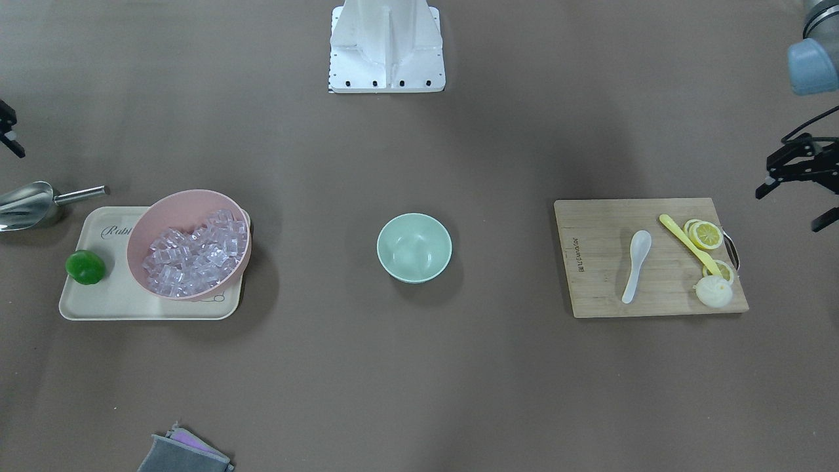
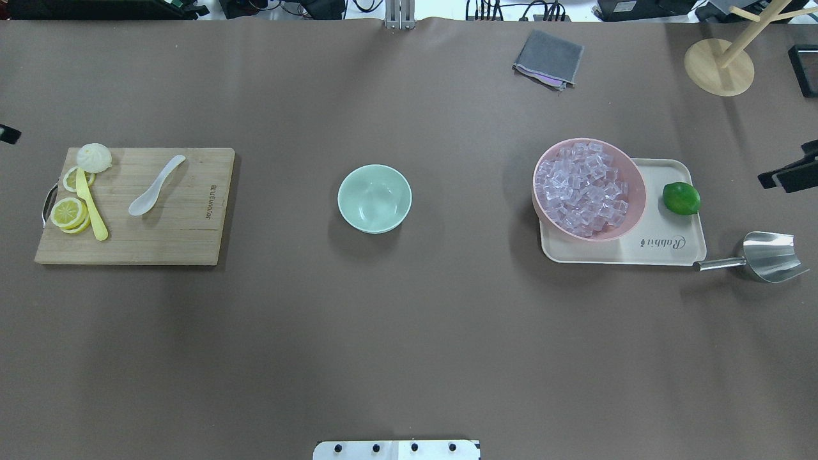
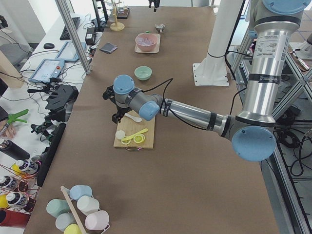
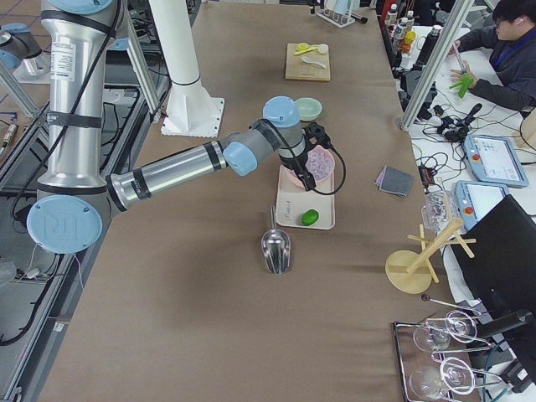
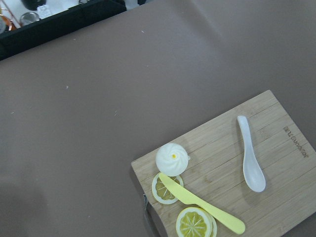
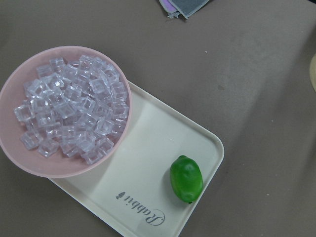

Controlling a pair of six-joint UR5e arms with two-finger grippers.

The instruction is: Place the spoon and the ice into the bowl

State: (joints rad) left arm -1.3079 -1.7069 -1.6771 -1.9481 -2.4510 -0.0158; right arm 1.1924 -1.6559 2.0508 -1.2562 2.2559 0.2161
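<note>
The white spoon [image 1: 637, 264] lies on a wooden cutting board [image 1: 603, 288], head toward the robot; it also shows in the left wrist view [image 5: 250, 154]. The mint-green bowl [image 1: 414, 247] stands empty at the table's middle. Several ice cubes [image 1: 196, 252] fill a pink bowl [image 1: 141, 229]; they also show in the right wrist view [image 6: 74, 116]. My left gripper [image 1: 790, 210] hovers open and empty beside the board's outer end. My right gripper [image 2: 789, 176] is only partly in view at the frame edge, beyond the tray; it is open.
The pink bowl sits on a cream tray [image 1: 118, 301] with a green lime [image 1: 85, 267]. A metal scoop [image 1: 29, 204] lies beside the tray. A yellow knife [image 1: 688, 244], lemon slices [image 1: 706, 235] and a white bun [image 1: 714, 291] share the board. A grey cloth [image 2: 548, 59] lies at the far edge.
</note>
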